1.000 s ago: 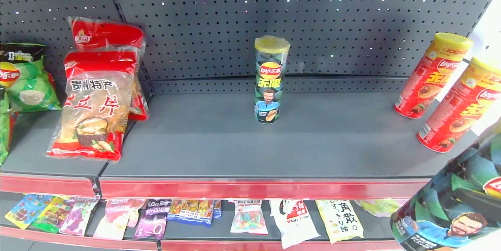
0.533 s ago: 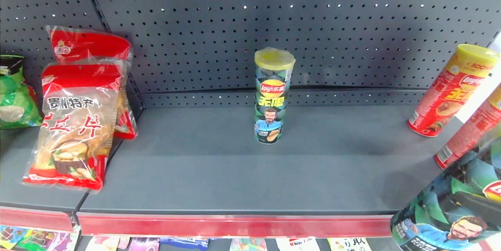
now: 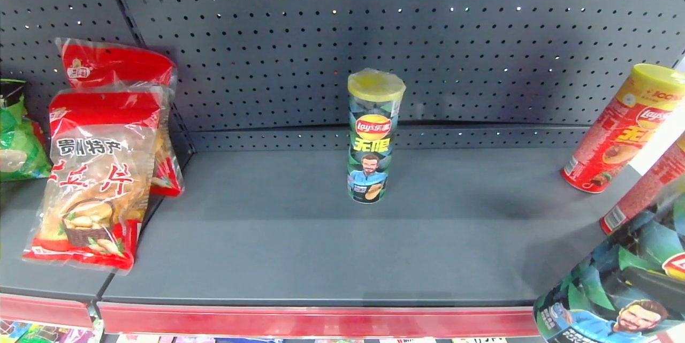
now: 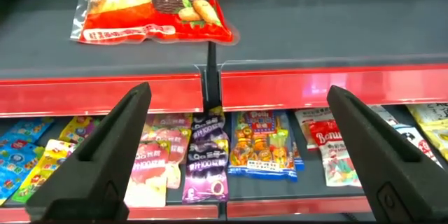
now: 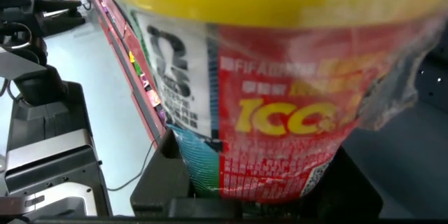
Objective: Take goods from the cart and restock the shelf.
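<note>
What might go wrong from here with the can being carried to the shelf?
The held can seems low at the shelf's front right, so it may hit the red shelf edge going in. The two red cans stand close by on that side and may be knocked over.

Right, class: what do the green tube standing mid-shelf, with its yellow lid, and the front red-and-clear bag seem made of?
Green tube: probably glossy printed card, given its rigid wall; yellow lid looks like plastic. Front red-and-clear bag: thin glossy plastic film; it crinkles, glints, shows its contents.
</note>
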`<state>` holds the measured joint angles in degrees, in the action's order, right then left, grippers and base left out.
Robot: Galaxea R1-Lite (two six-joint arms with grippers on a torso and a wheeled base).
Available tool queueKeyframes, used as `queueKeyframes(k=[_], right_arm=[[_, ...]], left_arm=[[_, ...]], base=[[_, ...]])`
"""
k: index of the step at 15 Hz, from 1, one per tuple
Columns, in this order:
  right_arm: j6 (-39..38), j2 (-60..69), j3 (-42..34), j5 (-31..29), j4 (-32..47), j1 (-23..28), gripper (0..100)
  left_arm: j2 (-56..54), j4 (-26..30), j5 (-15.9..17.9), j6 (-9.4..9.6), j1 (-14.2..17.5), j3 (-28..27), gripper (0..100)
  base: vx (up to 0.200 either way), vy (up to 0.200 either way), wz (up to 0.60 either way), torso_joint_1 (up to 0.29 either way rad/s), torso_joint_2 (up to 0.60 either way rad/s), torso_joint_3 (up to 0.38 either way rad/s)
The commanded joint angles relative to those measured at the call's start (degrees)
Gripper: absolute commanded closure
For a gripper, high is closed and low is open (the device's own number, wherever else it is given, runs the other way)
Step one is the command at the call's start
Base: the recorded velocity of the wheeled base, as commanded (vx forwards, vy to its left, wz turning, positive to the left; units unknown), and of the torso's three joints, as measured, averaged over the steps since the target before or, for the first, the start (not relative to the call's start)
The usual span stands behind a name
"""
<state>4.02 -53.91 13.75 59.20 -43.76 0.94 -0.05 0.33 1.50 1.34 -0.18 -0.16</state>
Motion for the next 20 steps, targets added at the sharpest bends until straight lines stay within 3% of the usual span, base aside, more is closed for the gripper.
queueKeyframes(k=[1, 4, 12, 17, 20], right_arm=[[0.02, 0.03, 0.05, 0.04, -0.01, -0.15, 100], [0.02, 0.12, 0.05, 0.04, -0.01, -0.32, 100], [0.02, 0.38, 1.01, -0.05, -0.01, -0.32, 100], [0.55, -4.10, 6.29, 0.04, 0.08, -1.38, 100], [1.34, -6.21, 6.55, -0.14, -0.09, -3.05, 100]], left_arm=[[0.05, 0.02, -0.01, 0.07, 0.01, 0.07, 0], [0.05, 0.02, -0.01, 0.07, 0.01, 0.07, 0], [0.05, 0.02, -0.01, -0.02, 0.01, -0.02, 0], [0.05, 0.02, -0.01, -0.11, 0.01, 0.07, 0], [0.05, 0.02, 0.52, 0.77, 0.01, -0.02, 0]], base=[[0.000, 0.000, 0.00, 0.000, 0.00, 0.000], [0.200, 0.000, 0.00, -0.006, 0.00, 0.001], [0.000, 0.000, 0.00, 0.000, 0.00, 0.000], [0.000, 0.000, 0.00, 0.000, 0.00, 0.000], [0.000, 0.000, 0.00, 0.000, 0.00, 0.000]])
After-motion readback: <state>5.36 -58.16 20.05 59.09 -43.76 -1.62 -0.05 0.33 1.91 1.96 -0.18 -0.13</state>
